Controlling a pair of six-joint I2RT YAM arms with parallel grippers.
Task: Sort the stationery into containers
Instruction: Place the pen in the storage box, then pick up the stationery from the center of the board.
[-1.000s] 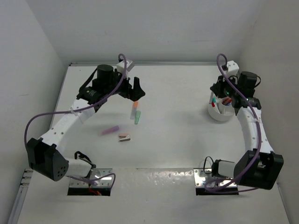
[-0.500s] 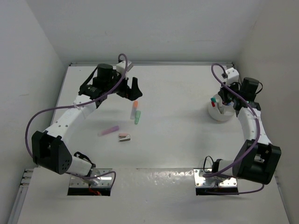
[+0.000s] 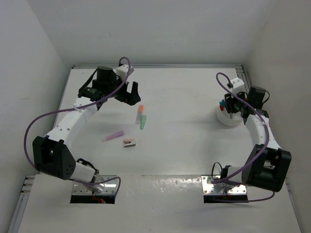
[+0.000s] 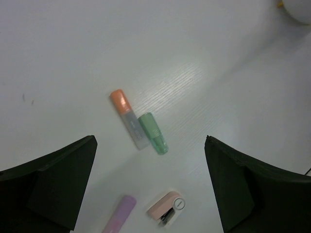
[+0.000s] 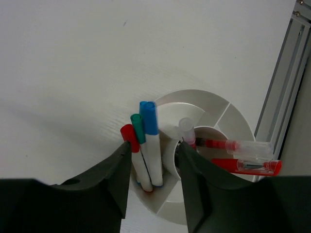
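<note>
Your left claw hangs spread wide above the table, gripping nothing, with four loose items just below it in its wrist view. The orange highlighter and the green highlighter lie side by side, touching or very nearly so. The pink highlighter and the small pinkish block lie nearer the arm bases, close together but apart.

Your right claw sits over the white tub at the far right of the table. Its jaws stand partly apart around the pens with red, teal and blue caps that stand in one compartment. A gap shows beside the blue one, so I judge it is not pinching them. Two red-tipped pens rest on the tub's other side.

Expect the highlighters to be light, rigid, smooth plastic that may skid or roll if nudged. Take one across its short barrel at mid-length, jaws square to its axis. The orange and green pair leaves little room for a finger between them, so come in from an outer side, or begin with the pink one, which lies clear. The block looks flat-sided and easy to pinch across its narrow width
</note>
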